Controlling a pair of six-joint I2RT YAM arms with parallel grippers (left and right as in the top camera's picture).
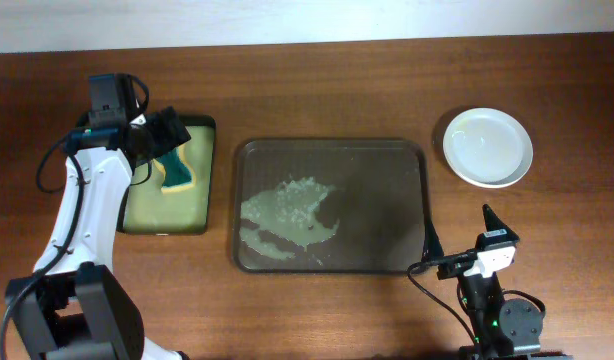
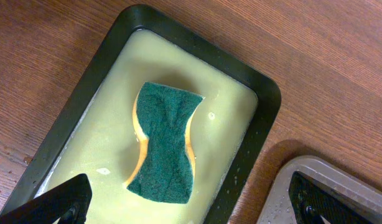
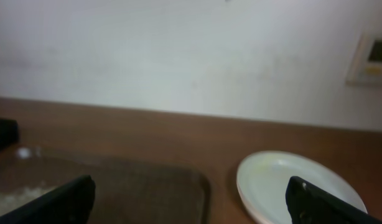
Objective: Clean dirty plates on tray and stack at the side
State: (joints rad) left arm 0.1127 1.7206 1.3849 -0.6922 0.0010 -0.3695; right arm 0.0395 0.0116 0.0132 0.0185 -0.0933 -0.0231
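The left claw (image 2: 191, 208) hangs spread wide above the green sponge (image 2: 165, 143), which lies in the soapy small tray (image 2: 269, 106), and it grips nothing. The right claw (image 3: 191, 202) is spread too and empty, raised by the near right corner of the tray (image 1: 387, 200). That tray carries a wet foamy smear (image 1: 287, 210). The plates (image 1: 488, 147) sit on the bench (image 1: 547, 240) right of the tray, apart from it. I cannot tell their number.

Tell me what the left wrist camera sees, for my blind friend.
A green sponge lies in a small black tray lined yellow-green, on a wooden table. The left gripper hovers above, fingertips spread wide; the big tray's wet corner peeks in bottom right.
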